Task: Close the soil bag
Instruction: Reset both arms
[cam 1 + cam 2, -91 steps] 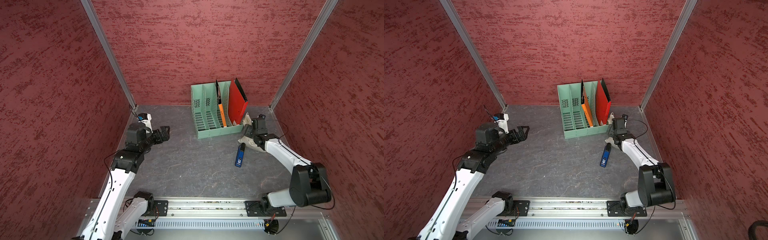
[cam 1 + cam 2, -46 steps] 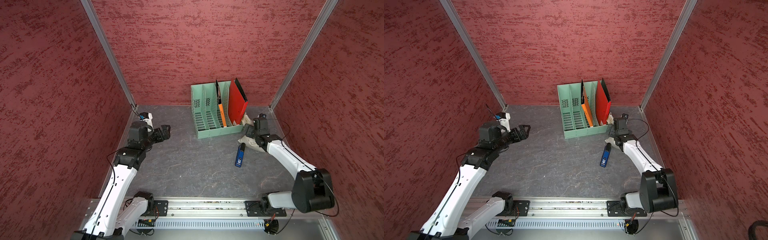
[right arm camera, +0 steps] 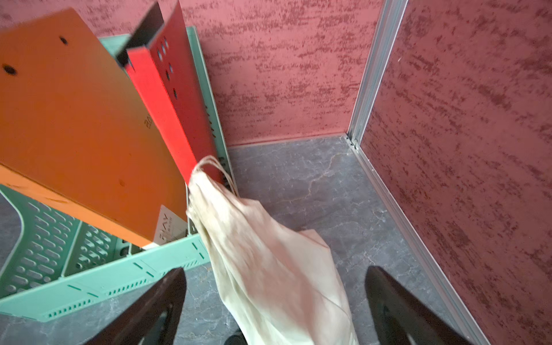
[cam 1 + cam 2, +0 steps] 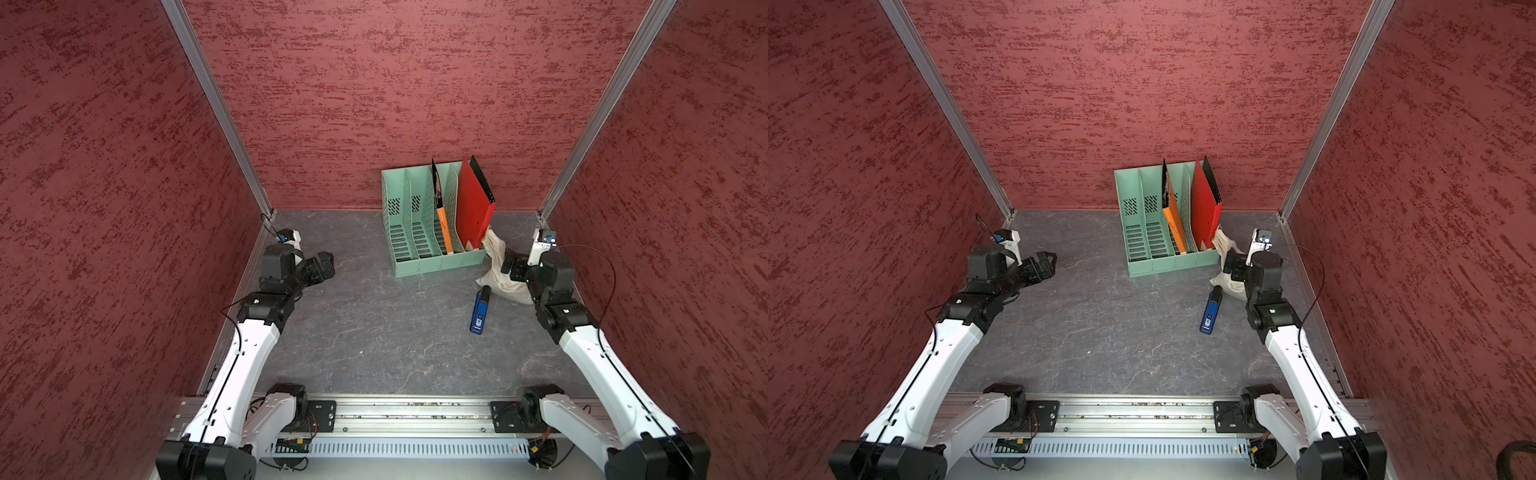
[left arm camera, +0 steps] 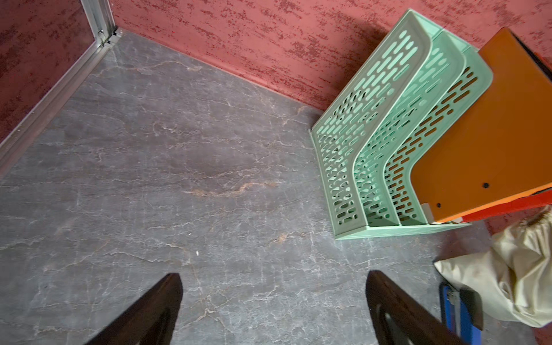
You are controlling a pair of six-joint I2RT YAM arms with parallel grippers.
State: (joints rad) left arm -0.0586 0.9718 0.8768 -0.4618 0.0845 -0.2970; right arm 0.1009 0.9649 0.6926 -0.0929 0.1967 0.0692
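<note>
Cream wrinkled cloth soil bag (image 3: 268,268) lies near the back right corner of the grey marbled surface (image 4: 374,332), its gathered mouth leaning against the right end of the mint-green plastic file rack (image 4: 436,264). Right fingers (image 3: 155,307) are spread wide high above the table with the bag below and beyond them, ungripped. Left fingers (image 5: 149,310) are likewise spread, well apart from it.

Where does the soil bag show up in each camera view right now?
In a top view: soil bag at the green file rack's right end.
In a top view: bag beside the rack, same place.
Left wrist: bag cut off at the edge, past the rack.
Right wrist: bag beyond the right gripper's open fingers.
Shared landmark: the rack.
</note>
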